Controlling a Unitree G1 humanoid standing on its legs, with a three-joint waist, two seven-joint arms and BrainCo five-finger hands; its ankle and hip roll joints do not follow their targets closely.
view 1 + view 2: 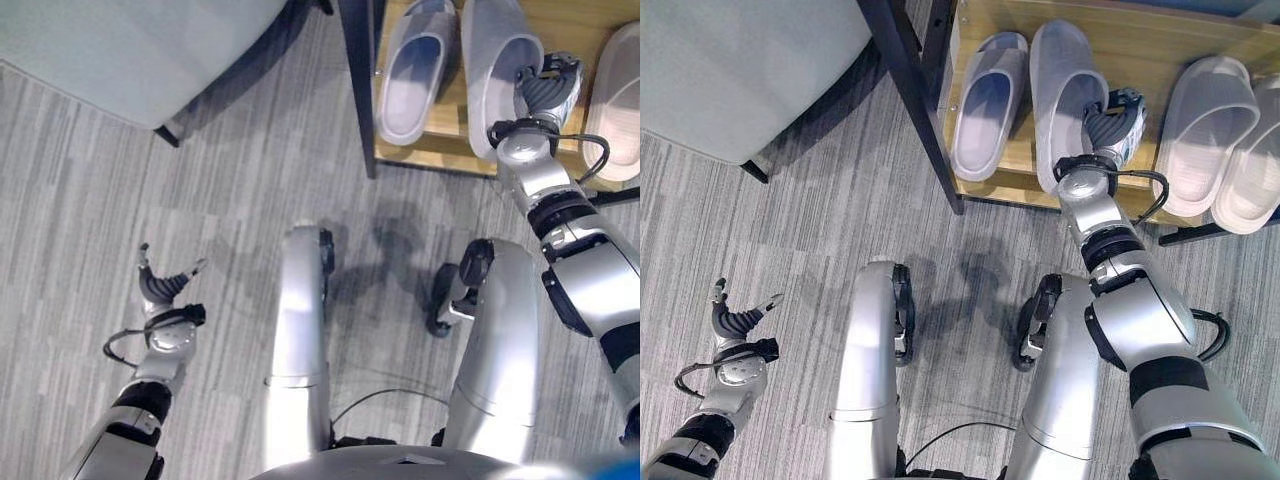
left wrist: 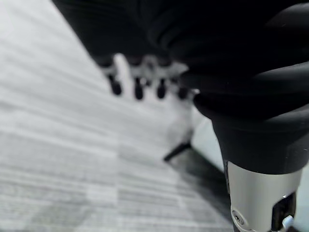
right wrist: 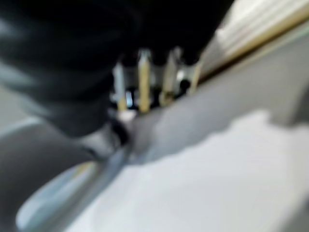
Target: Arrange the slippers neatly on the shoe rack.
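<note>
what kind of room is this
Probably a home entryway or a mock-up of one: a low wooden shoe rack holding grey slippers, grey carpet, and an upholstered seat beside it.

A home-like room, perhaps an entryway or living space, is showing here. Grey streaky-patterned carpet (image 1: 790, 210) is running across the whole area. A low wooden shoe rack (image 1: 1160, 45) with a dark metal frame is standing against the far side, carrying pale grey slippers (image 1: 985, 105) and cream slippers (image 1: 1205, 120) lying side by side on its shelf. Beside the rack, a piece of pale grey-green upholstered furniture (image 1: 730, 60) on short dark legs, seemingly a sofa or armchair, is sitting on the floor. House slippers and soft seating are suggesting a domestic setting.
</note>
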